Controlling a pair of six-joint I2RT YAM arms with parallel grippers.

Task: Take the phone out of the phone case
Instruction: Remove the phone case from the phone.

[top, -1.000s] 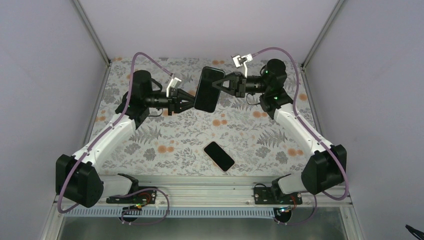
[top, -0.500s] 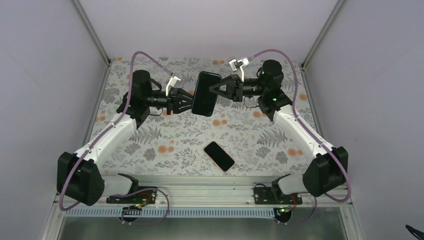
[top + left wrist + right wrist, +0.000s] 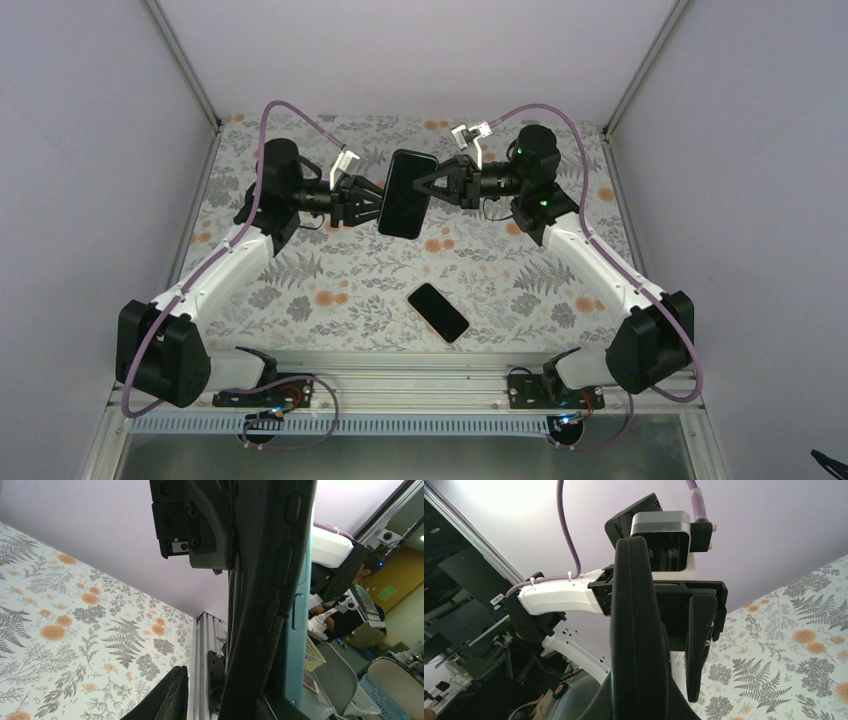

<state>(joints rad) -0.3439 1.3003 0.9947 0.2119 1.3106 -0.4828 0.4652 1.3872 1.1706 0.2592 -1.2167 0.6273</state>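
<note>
Arms reach up and inward from their bases over the far half of the flowered table (image 3: pixel 300 270). The left arm (image 3: pixel 225 265) rises along the left side and the right arm (image 3: pixel 590 260) along the right. Both wrists are turned level, so the two grippers point at each other across the middle.

Between them the black phone case (image 3: pixel 406 193) hangs in the air, standing nearly upright on its short end and leaning a little to the right.

The right gripper (image 3: pixel 428 186) is clamped tight on the case's right long edge. In the right wrist view the case stands edge-on, rising from between its fingers.

The left gripper (image 3: pixel 380 207) meets the opposite long edge with its fingers spread in a shallow V. In the left wrist view its right finger (image 3: pixel 195 530) lies at the case's edge, well below the raised button covers. The left finger (image 3: pixel 167 695) seems to stand slightly off it, so I cannot tell whether this gripper is holding or merely bracketing the case.

The phone (image 3: pixel 438 312) lies flat on the table by itself, screen dark and turned diagonally. It is well below the case, nearer the metal rail (image 3: pixel 400 362) at the front edge, and neither gripper touches it.
</note>
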